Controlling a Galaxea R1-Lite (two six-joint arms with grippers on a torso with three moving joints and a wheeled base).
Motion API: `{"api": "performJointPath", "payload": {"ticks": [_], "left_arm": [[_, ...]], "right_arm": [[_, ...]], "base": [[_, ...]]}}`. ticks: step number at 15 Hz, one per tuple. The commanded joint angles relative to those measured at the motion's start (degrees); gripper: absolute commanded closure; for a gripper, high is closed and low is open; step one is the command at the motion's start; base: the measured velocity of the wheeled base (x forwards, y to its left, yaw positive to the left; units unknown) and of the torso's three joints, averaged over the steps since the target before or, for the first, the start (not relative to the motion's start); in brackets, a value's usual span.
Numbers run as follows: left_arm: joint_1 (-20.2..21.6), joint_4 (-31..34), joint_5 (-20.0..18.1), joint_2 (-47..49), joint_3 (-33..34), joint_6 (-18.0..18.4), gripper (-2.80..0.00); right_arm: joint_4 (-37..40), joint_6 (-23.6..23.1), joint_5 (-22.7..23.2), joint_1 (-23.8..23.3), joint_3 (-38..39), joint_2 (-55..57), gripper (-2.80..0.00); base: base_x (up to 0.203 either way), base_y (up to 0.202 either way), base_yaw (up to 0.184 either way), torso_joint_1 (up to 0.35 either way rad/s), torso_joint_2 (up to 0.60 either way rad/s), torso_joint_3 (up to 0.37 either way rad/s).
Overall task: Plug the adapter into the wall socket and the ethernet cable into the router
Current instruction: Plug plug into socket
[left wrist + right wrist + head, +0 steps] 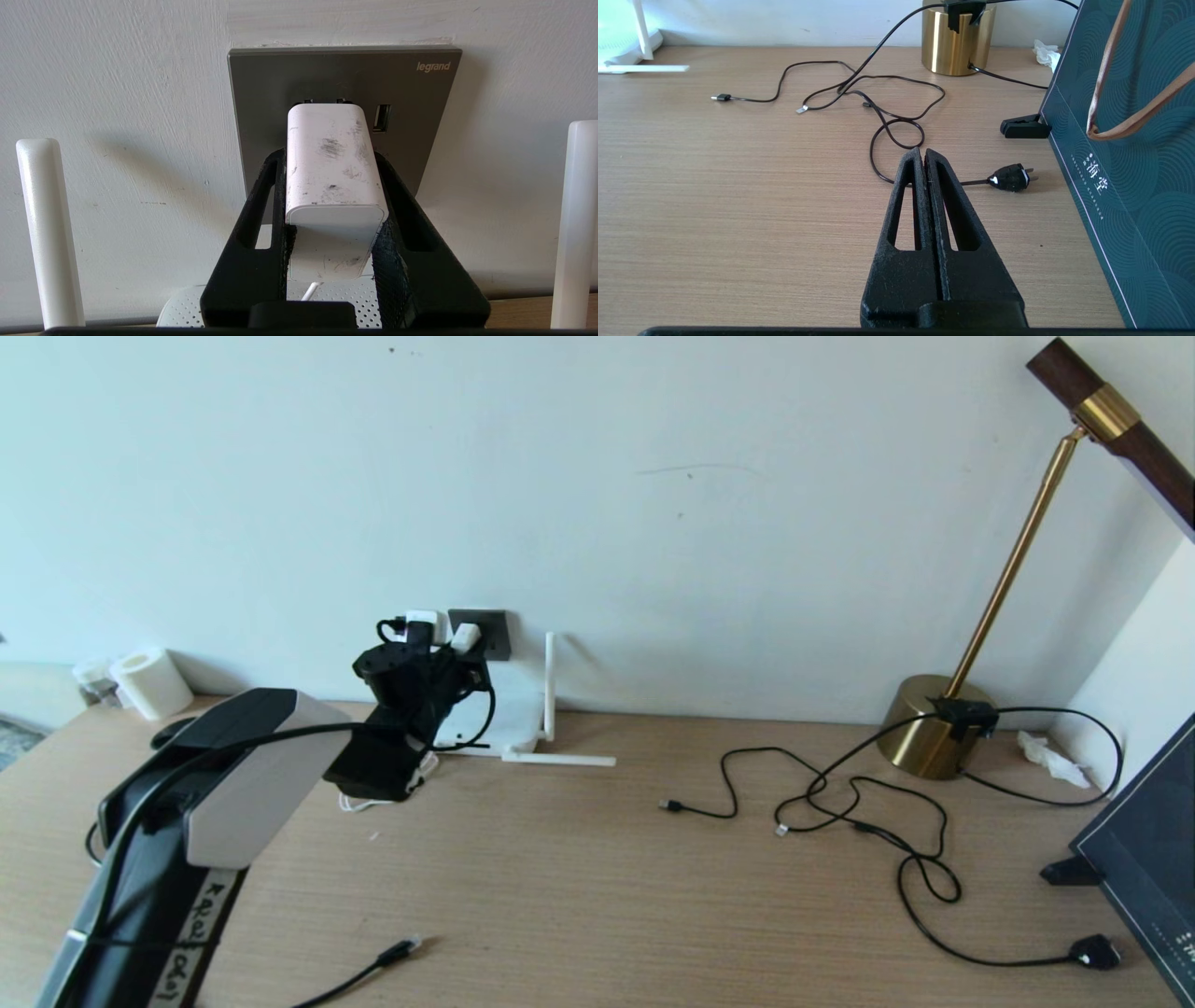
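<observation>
1. White adapter (334,163) sits clamped between the left gripper (334,186) fingers, its front end at the dark grey wall socket (261,88) on the far wall.
2. Directly below stands the router (509,709), left of centre on the wooden table (597,877).
3. Near the front edge lies the ethernet cable (397,952).
4. Right gripper (924,161) hovers over the table's right side, fingers pressed together, empty.

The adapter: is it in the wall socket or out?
Out: the adapter is just in front of the wall socket face, not yet pushed in, left end effector gripping it.
</observation>
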Motion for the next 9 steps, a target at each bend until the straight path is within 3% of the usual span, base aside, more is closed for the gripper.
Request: {"api": "performJointPath", "payload": {"ticks": [1, 9], "left_arm": [[-0.1, -0.6, 0.0, -0.8, -0.1, 0.0, 0.0], [-0.2, -0.7, 0.1, -2.7, 0.3, 0.0, 0.0]], "right_arm": [[0.0, 0.0, 0.0, 0.0, 0.0, 0.0, 0.0], [0.0, 0.0, 0.0, 0.0, 0.0, 0.0, 0.0]], "base": [[0.0, 0.0, 0.0, 0.0, 0.0, 0.0], [0.0, 0.0, 0.0, 0.0, 0.0, 0.0]]}}
